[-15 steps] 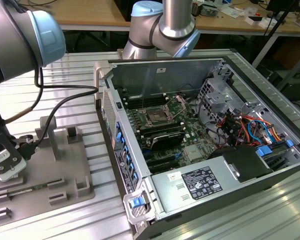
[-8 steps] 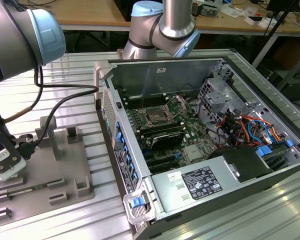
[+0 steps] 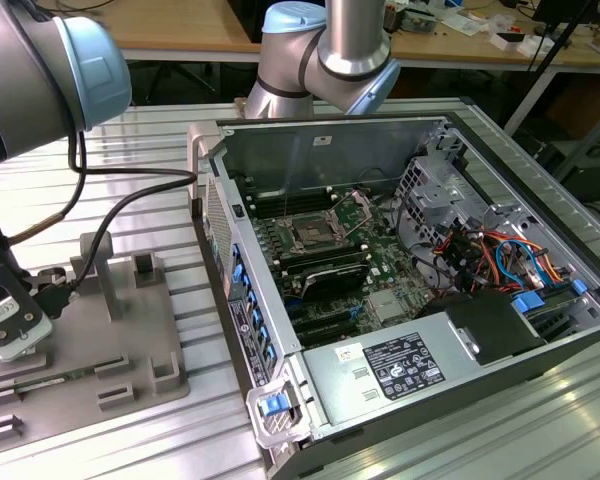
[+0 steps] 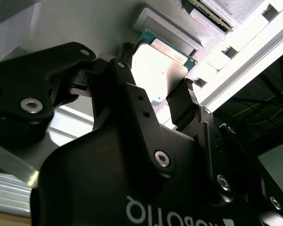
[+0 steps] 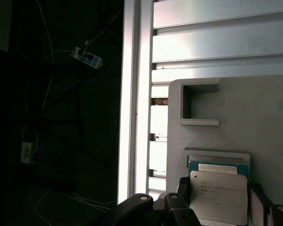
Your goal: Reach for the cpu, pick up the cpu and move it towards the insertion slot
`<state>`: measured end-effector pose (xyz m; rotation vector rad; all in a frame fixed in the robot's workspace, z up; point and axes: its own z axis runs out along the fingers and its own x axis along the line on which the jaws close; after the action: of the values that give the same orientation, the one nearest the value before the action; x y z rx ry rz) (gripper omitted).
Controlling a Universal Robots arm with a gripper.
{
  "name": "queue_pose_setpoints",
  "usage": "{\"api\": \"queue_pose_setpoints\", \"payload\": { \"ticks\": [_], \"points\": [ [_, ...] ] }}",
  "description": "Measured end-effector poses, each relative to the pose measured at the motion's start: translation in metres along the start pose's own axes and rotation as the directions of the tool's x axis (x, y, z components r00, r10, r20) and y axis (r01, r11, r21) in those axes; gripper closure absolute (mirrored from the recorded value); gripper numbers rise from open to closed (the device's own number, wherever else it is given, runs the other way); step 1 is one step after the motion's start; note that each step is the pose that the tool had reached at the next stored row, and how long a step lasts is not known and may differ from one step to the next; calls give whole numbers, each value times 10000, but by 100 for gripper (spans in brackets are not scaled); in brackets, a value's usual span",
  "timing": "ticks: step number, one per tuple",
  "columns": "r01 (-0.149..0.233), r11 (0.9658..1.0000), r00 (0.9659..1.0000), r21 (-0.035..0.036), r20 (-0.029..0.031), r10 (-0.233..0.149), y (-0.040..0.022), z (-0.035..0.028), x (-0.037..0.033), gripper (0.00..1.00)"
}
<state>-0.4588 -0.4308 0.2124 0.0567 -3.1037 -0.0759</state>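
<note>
Angling down, end effector (image 4: pixel 156 70) closed on cpu (image 5: pixel 218 197).

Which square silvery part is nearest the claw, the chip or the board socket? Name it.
The cpu, on the grey fixture outside the computer case, right at the claw. The insertion slot sits apart, inside the case.

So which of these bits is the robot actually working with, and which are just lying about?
In the job:
cpu, on the grey tray
gripper, right at the cpu
slot, inside the open case

Just lying about:
red and blue cables
power box
wooden desk behind
</note>
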Motion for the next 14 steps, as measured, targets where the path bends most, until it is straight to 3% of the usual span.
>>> {"api": "queue_pose_setpoints", "payload": {
  "ticks": [8,14],
  "points": [
    [1,10000,10000,-1,1,-1,4,-72,2,45],
    [0,10000,10000,-1,2,0,4,-75,2,45]
  ]
}}
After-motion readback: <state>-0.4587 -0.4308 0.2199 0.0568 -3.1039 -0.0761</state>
